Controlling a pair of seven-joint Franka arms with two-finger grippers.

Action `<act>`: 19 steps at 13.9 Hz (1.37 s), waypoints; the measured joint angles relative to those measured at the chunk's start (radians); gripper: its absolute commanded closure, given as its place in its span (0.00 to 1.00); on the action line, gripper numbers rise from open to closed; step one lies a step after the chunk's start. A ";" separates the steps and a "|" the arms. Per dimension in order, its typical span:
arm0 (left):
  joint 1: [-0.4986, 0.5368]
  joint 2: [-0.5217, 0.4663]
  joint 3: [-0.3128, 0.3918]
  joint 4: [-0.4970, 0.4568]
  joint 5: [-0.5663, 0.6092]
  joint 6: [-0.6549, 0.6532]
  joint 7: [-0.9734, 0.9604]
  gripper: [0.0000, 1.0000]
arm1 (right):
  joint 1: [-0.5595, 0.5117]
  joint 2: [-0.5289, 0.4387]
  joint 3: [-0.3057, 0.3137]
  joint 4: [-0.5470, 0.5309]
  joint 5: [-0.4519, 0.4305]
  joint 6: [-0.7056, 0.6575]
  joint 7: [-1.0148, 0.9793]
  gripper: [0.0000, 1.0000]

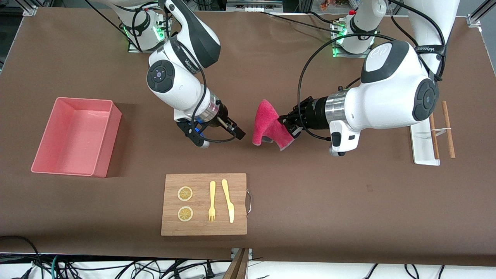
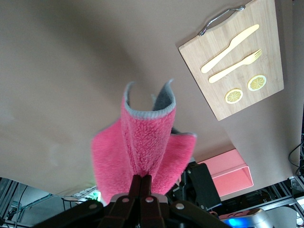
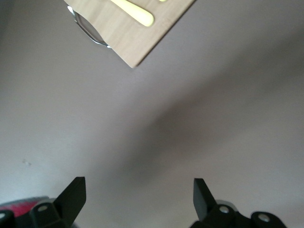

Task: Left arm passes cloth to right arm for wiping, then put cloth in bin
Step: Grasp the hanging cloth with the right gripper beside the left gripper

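Note:
The magenta-red cloth (image 1: 268, 124) hangs in the air over the middle of the table, pinched by my left gripper (image 1: 290, 124), which is shut on one of its edges. In the left wrist view the cloth (image 2: 147, 142) fans out from the closed left gripper (image 2: 143, 179). My right gripper (image 1: 223, 138) hovers just beside the cloth, toward the right arm's end, open and empty and a small gap away from the fabric. Its two fingers stand wide apart in the right wrist view (image 3: 137, 190) over bare table. The salmon-pink bin (image 1: 50, 155) stands at the right arm's end.
A wooden cutting board (image 1: 240, 224) with two lemon slices, a fork and a knife lies nearer the front camera than the grippers. A small white tray (image 1: 422, 149) with two brown sticks across it sits at the left arm's end, under that arm.

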 measured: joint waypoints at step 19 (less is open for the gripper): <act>0.000 0.006 0.000 0.006 0.000 0.000 -0.002 1.00 | -0.016 0.000 0.005 0.093 0.087 0.027 0.001 0.00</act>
